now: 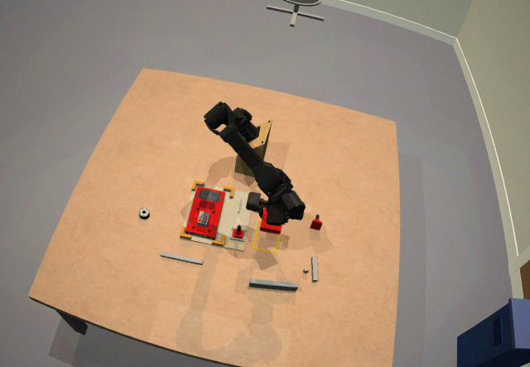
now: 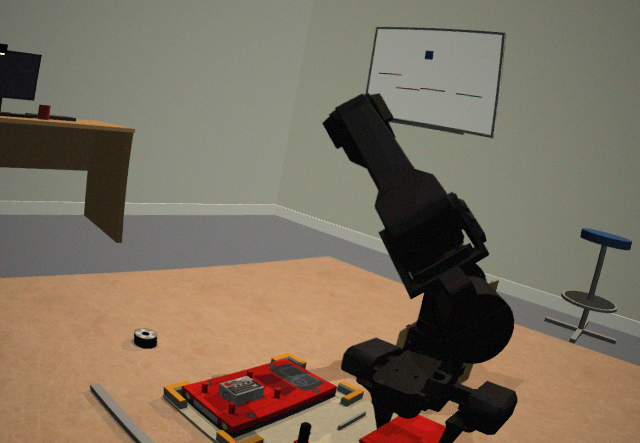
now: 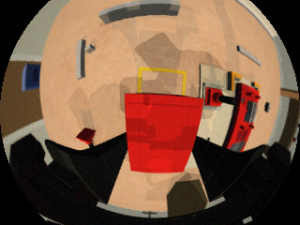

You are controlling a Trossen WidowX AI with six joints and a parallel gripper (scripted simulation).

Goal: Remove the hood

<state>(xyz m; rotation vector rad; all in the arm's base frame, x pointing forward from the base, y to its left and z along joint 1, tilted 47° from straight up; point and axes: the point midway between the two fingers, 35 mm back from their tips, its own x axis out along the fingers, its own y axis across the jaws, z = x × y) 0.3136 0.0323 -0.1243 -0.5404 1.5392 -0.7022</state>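
The red hood [image 1: 270,227] [image 2: 403,432] [image 3: 164,157] is held between the two fingers of my gripper [image 1: 270,220] [image 2: 414,422] [image 3: 160,138], which is shut on it. In the top view the hood covers the back part of the yellow outlined area [image 1: 265,250] [image 3: 161,69]; the front part shows. The hood's underside and its exact height over the table are hidden. The red toy car [image 1: 211,210] [image 2: 305,397] [image 3: 244,94] lies flat between orange corner brackets with its grey engine block [image 1: 203,217] [image 2: 241,389] uncovered.
A red piece with a black peg [image 1: 238,232] [image 3: 213,97] stands between car and outline. Another red piece [image 1: 316,224] [image 3: 85,136] stands right of the gripper in the top view. Grey bars [image 1: 273,285] [image 1: 315,268] [image 1: 181,258] lie in front. A black-and-white wheel [image 1: 144,213] [image 2: 145,338] lies far left.
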